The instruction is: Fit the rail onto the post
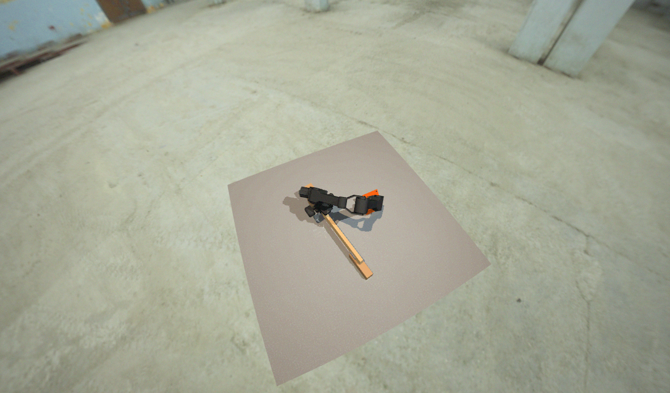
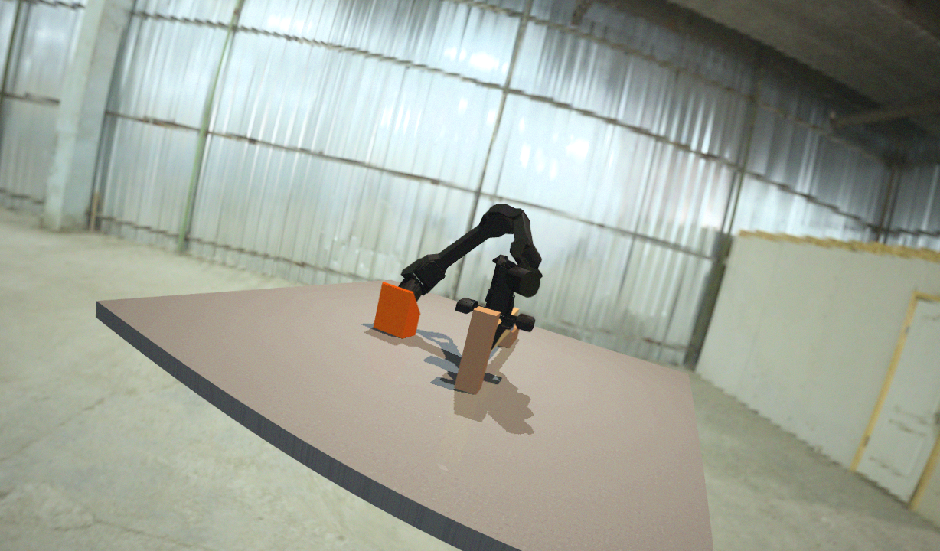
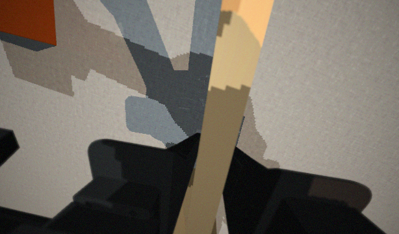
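Observation:
The long pale wooden rail [image 1: 344,238] [image 3: 226,114] has its far end at the low footboard block [image 1: 366,271] [image 2: 507,339]. My gripper [image 3: 208,139] is shut on the rail toward its near end, with one finger on each side. The rail's shadow lies apart from it in the top view, so it is raised off the table there. The short wooden post [image 2: 477,349] [image 1: 309,185] stands upright just beyond the gripper. The pegs, the holes and the rail's near end are hidden by the arm and post, so I cannot tell whether they touch or how far any peg is in.
The orange block [image 2: 394,311] [image 1: 372,194] [image 3: 22,19] stands at the arm's base, to one side of the rail. The arm arches from there over the table [image 1: 298,303] [image 2: 322,342]. The table's edges lie well outside the post and footboard block.

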Controlling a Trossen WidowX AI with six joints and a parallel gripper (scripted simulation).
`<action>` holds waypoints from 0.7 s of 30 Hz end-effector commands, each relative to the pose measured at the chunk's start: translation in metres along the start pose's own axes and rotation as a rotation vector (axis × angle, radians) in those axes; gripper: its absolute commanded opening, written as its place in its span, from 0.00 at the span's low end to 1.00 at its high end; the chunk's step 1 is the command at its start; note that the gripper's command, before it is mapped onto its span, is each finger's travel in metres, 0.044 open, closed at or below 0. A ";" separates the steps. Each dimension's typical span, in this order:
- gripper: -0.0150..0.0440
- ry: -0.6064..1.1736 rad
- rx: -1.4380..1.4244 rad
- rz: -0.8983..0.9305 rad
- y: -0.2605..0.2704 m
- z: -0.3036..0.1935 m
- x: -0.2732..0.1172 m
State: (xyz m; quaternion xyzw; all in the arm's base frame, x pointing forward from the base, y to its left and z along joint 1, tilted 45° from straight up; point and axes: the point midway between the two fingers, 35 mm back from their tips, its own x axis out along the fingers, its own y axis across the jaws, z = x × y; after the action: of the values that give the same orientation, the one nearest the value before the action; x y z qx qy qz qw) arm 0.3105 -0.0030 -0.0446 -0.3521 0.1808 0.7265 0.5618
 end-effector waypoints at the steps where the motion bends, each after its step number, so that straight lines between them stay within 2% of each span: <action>1: 0.25 0.001 -0.001 -0.001 0.000 0.000 -0.002; 21: 0.25 0.001 -0.001 -0.001 0.000 0.000 0.000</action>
State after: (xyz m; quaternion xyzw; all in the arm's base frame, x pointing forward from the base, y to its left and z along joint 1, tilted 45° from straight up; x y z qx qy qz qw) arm 0.3103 -0.0027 -0.0451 -0.3525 0.1805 0.7265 0.5615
